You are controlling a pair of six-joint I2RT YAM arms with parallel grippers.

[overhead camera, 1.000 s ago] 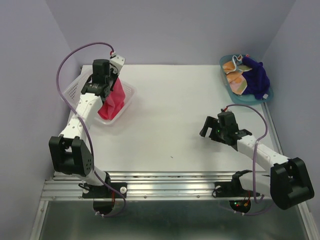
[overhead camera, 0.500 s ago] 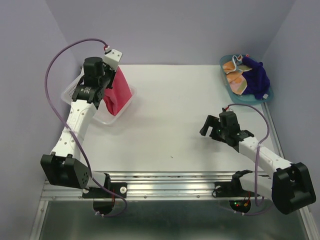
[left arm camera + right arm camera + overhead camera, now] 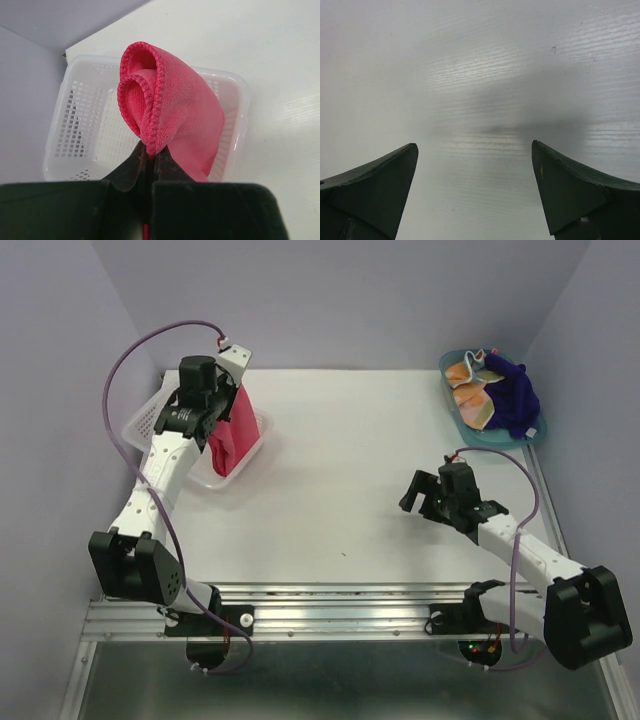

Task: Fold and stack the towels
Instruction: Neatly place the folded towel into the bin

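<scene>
Pink towel (image 3: 180,115) is clamped by its hem in the left gripper (image 3: 149,156) and hung above the basket (image 3: 60,120) at the table's far left corner, likely for lifting out. Heaped in the far-right tray (image 3: 497,443) are the orange towel (image 3: 474,402) and purple towel (image 3: 516,398). The right gripper (image 3: 474,144) is held agape, empty.

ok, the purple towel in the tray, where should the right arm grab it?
Likely the raised hump of the purple towel, coming straight down from above: it lies crumpled, the rim of the teal tray blocks a side approach, and the orange towel lies right beside it.
</scene>
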